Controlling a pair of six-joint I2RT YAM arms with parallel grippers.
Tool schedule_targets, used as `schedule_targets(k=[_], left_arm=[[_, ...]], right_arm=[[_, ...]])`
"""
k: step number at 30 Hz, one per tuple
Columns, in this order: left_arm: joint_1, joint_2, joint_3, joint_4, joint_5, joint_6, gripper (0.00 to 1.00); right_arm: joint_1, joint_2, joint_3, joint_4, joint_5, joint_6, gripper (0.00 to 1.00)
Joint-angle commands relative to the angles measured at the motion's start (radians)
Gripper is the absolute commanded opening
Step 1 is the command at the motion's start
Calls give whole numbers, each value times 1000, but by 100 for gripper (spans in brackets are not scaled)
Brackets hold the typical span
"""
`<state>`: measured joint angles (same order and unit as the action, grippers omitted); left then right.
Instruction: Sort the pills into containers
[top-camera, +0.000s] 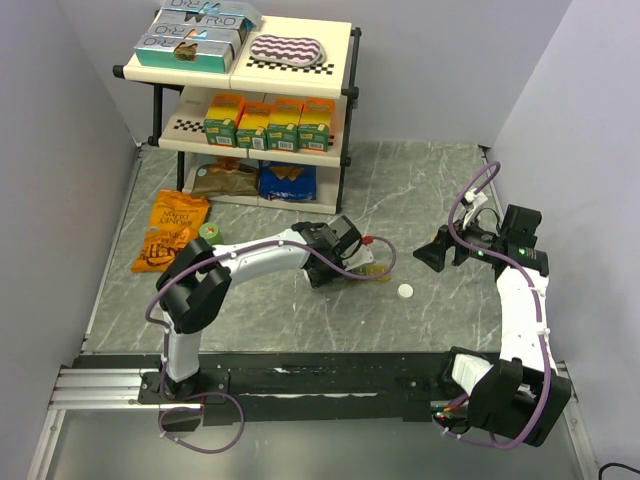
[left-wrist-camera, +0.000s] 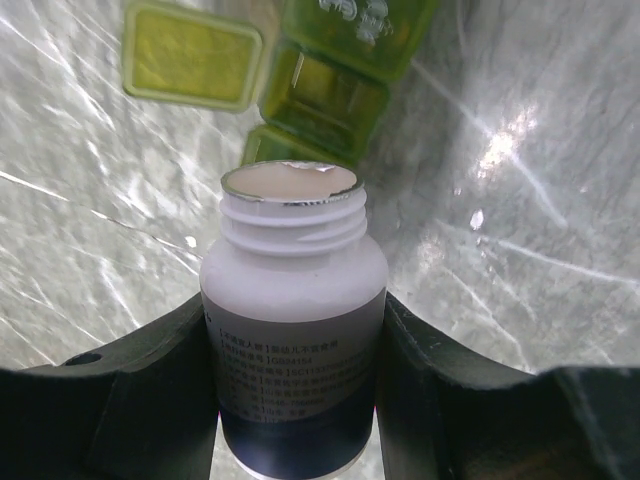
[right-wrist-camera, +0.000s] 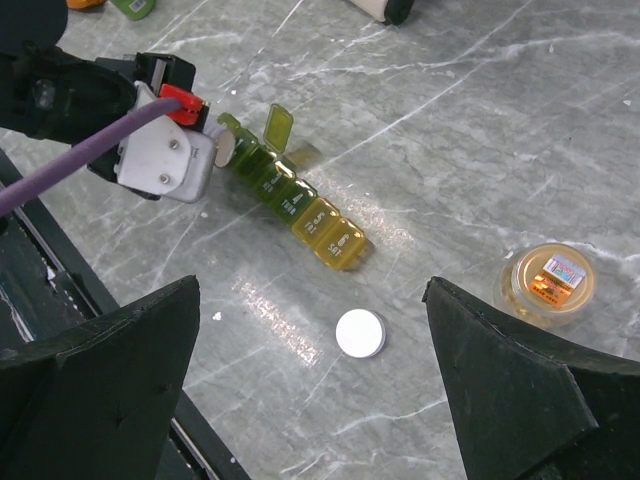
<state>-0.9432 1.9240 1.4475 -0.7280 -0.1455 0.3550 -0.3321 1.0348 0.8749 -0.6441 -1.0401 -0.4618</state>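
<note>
Grip of my left claw (left-wrist-camera: 295, 330) was closed on a white pill bottle (left-wrist-camera: 292, 270), one finger pressed on each side of its body near the printed label. The bottle had no cap on it, and around its mouth a thin silver ring of foil was visible; I could not tell if any pill was inside. Its mouth pointed toward the containers (right-wrist-camera: 292, 195), which lay on the grey marbled surface (right-wrist-camera: 480, 130) just in front of the bottle. The containers formed one narrow strip of small translucent boxes, olive green at the end near my left claw and yellow at the far end. One lid (right-wrist-camera: 278, 128) near the green end stood open and upright, while the other lids looked closed. A round white cap (right-wrist-camera: 360, 333) lay flat on the surface, near the yellow end of the strip but not touching it. My right claw (right-wrist-camera: 312, 288) was wide open and held nothing, hanging above the surface on the side of the white cap. A small round amber tin (right-wrist-camera: 548, 280) sat to the side, well apart from the strip.
</note>
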Motion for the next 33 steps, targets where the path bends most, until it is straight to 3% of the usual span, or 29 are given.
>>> schedule_targets(k=[1, 3, 7, 13, 15, 16, 17, 19, 21, 22, 23, 24, 25, 27, 28, 29, 30, 31, 33], left_arm=[[26, -7, 14, 18, 32, 7, 1], [3, 21, 74, -57, -5, -5, 1], [-3, -32, 34, 27, -43, -27, 1], [-2, -95, 39, 73, 18, -24, 1], [10, -70, 33, 49, 55, -13, 1], [12, 8, 51, -79, 58, -8, 1], [18, 38, 91, -94, 34, -19, 1], [12, -26, 54, -26, 15, -30, 1], [20, -110, -33, 151, 50, -34, 1], [20, -106, -42, 144, 61, -18, 1], [21, -56, 26, -19, 49, -14, 1], [23, -1, 75, -66, -10, -20, 1], [17, 0, 56, -45, -23, -27, 1], [6, -135, -33, 180, 47, -22, 1], [10, -122, -36, 171, 66, -21, 1], [18, -67, 14, -29, 70, -13, 1], [14, 60, 86, -95, -1, -30, 1], [11, 47, 90, -74, -9, -30, 1], [0, -108, -10, 170, 61, -21, 1]], right_arm=[[-8, 5, 6, -3, -35, -3, 100], [-8, 1, -1, 0, -31, -6, 100], [-10, 2, 4, -3, -35, -3, 100], [-8, 2, 4, -2, -37, -3, 100], [-12, 1, 1, -3, -35, -6, 100], [-12, 2, 1, -3, -35, -5, 100], [-13, 1, 1, -3, -35, -6, 100], [-16, -1, 1, -3, -35, -5, 100], [-18, -1, -1, 0, -37, -3, 100], [-19, 1, -1, 0, -40, -3, 100], [-19, 5, 1, 0, -43, -2, 100], [-19, 7, 1, -5, -43, -8, 100], [-21, 11, 4, -9, -43, -8, 100], [-21, 7, 1, -6, -37, -8, 100], [-19, 2, 1, 0, -37, -5, 100], [-21, 1, -4, 4, -38, 2, 100], [-21, 1, -2, 1, -40, -1, 100], [-21, 5, -2, -3, -41, -5, 100], [-22, 8, 3, -9, -37, -9, 100]])
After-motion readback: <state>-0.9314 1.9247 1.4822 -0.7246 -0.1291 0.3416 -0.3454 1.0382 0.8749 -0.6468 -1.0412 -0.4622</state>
